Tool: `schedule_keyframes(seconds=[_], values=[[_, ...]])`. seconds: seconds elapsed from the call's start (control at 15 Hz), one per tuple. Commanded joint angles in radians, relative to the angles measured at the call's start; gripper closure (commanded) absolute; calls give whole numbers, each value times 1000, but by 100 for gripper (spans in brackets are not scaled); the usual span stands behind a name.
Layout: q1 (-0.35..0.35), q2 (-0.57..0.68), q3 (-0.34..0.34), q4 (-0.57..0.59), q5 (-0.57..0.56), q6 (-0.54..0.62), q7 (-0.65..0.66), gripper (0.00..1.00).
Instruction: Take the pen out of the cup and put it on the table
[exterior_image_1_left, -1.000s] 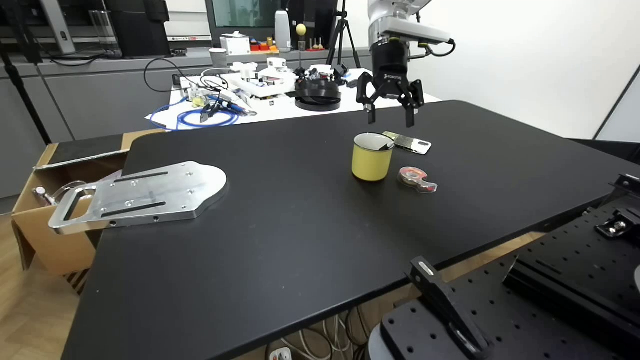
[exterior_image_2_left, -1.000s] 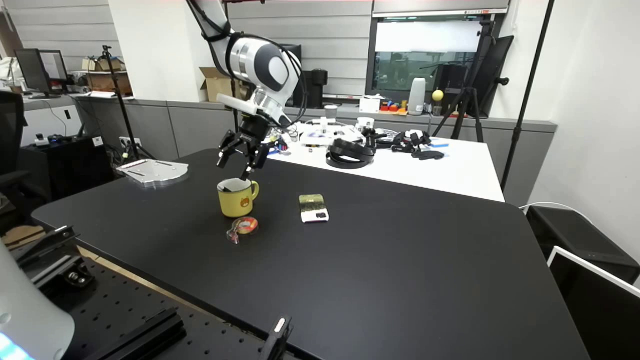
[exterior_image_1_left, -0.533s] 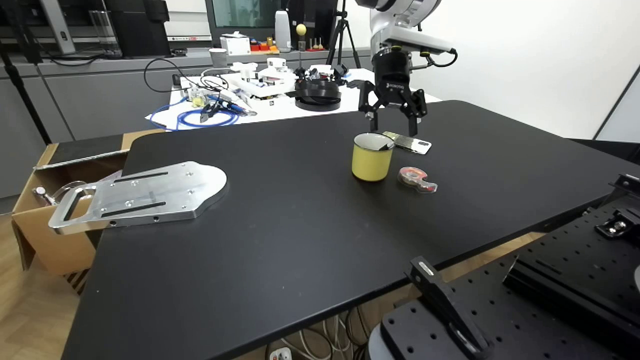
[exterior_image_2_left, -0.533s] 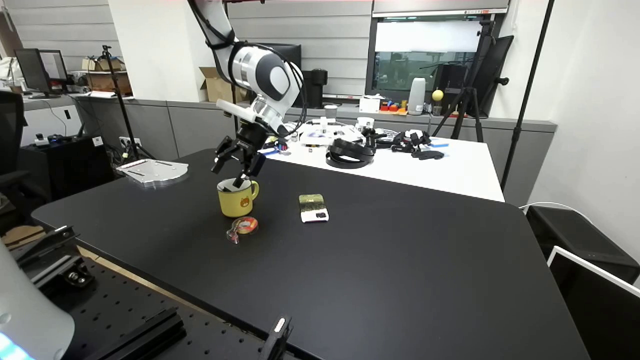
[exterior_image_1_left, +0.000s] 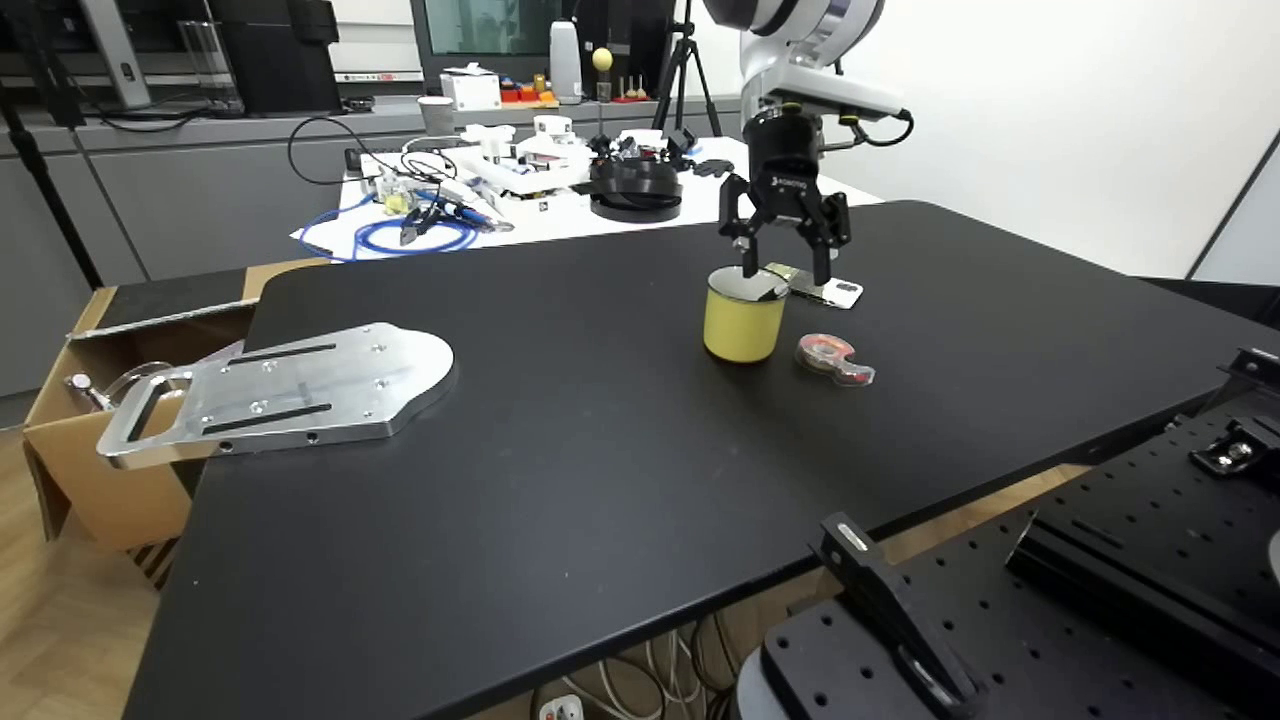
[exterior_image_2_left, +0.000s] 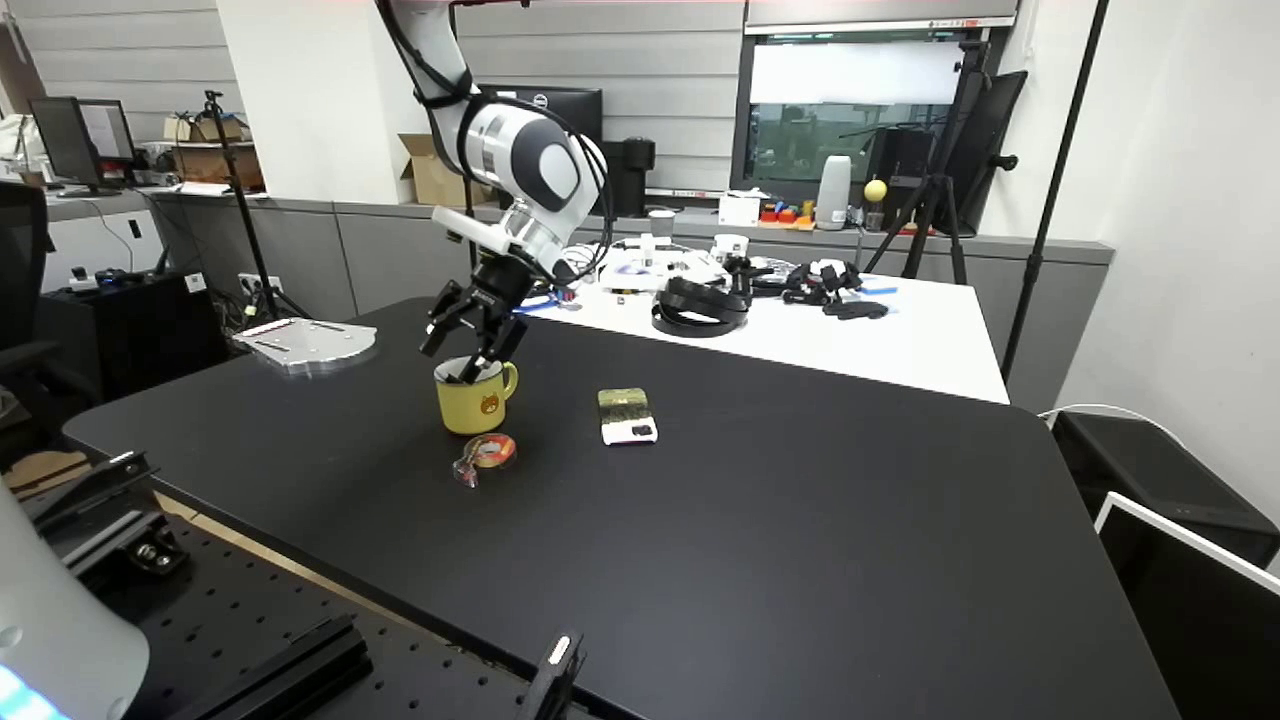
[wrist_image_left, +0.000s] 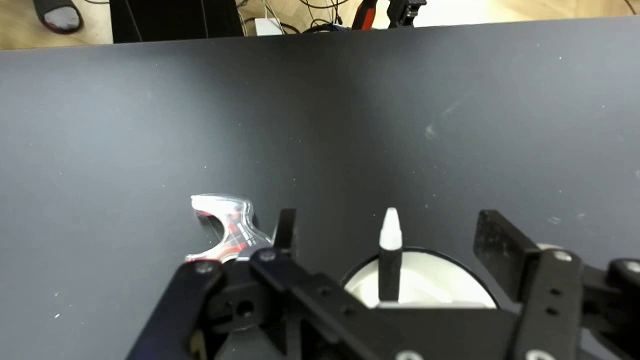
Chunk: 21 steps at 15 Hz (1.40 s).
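The yellow cup (exterior_image_1_left: 740, 325) stands upright on the black table (exterior_image_1_left: 560, 520); it also shows in an exterior view (exterior_image_2_left: 468, 406) and in the wrist view (wrist_image_left: 435, 275). A pen (wrist_image_left: 390, 265), black with a white tapered end, stands in the cup and its end rises past the rim between my fingers. Only a small dark bit of the pen (exterior_image_1_left: 768, 295) shows in an exterior view. My gripper (exterior_image_1_left: 786, 273) is open over the cup. In the wrist view one finger is on each side of the pen, both apart from it. The pen's lower part is hidden.
A clear tape dispenser (exterior_image_1_left: 835, 358) lies close beside the cup. A phone (exterior_image_2_left: 628, 417) lies on the table a little farther off. A metal plate with a handle (exterior_image_1_left: 300, 385) rests at a table edge. A cluttered white table (exterior_image_2_left: 900, 350) stands behind.
My gripper has moved down toward the cup, its fingertips now near the rim's height. It stays open. The cup, tape dispenser and phone have not moved.
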Motion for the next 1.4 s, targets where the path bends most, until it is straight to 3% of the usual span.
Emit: schedule_keyframes(seconds=[0.0,0.4,0.6,1.33], values=[[-1,5,-5,6,11,9,-8,40],[-4,-1,-3,-1,9,34,-32,83],[-11,-5,-3,0,14,32,-44,99],[-48,-43,-2,28,75,-35,-45,97]])
